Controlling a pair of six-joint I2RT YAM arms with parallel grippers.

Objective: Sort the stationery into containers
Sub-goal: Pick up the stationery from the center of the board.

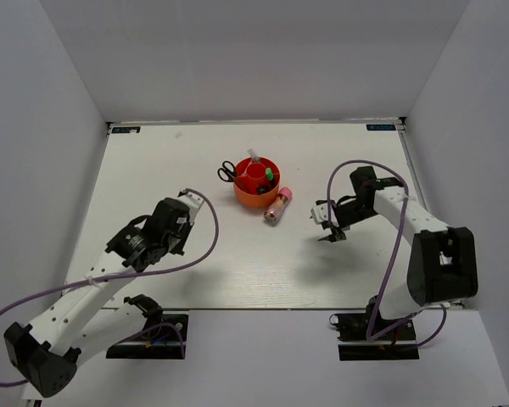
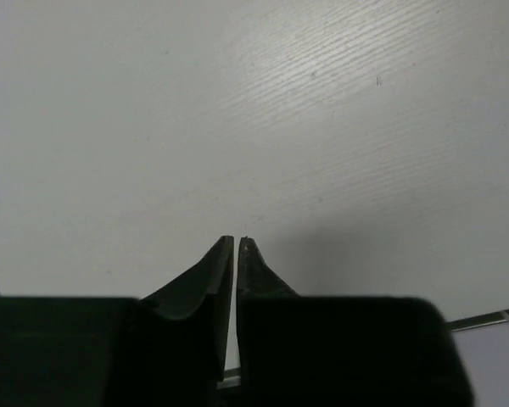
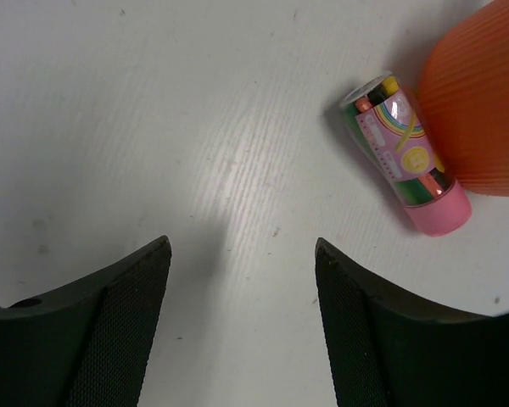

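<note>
From above, a round, low orange tub (image 1: 256,193) sits a little beyond the middle of a white table (image 1: 153,161). A thin white pen (image 1: 256,159) sticks up from inside it, and a small green piece (image 1: 271,175) shows near its right rim. Black-handled scissors (image 1: 227,171) lie against the tub's far-left edge; I cannot tell whether the blades reach inside. A pink-capped tube (image 1: 277,206) lies on the table just to the tub's near right.

The left gripper (image 1: 190,202) hangs over bare table to the near left of the tub, well apart from it. The right gripper (image 1: 331,234) hangs to the right of the tube, near it but not touching.

The right wrist view gives detail the overhead view lacks. The tub (image 3: 483,102) has a smooth plastic wall. The tube (image 3: 405,153) is a clear cylinder with a rounded pink cap and a rainbow-patterned label, with coloured sticks visible through its wall. It lies on its side, close against the tub's wall. The right gripper (image 3: 242,246) has its two dark, mesh-textured fingers (image 3: 127,322) spread wide and holds nothing.

The left wrist view shows only table (image 2: 322,102), matte white with a fine ridged grain. The left gripper (image 2: 237,240) has two smooth, black, pointed fingers pressed together at the tips, gripping nothing.
</note>
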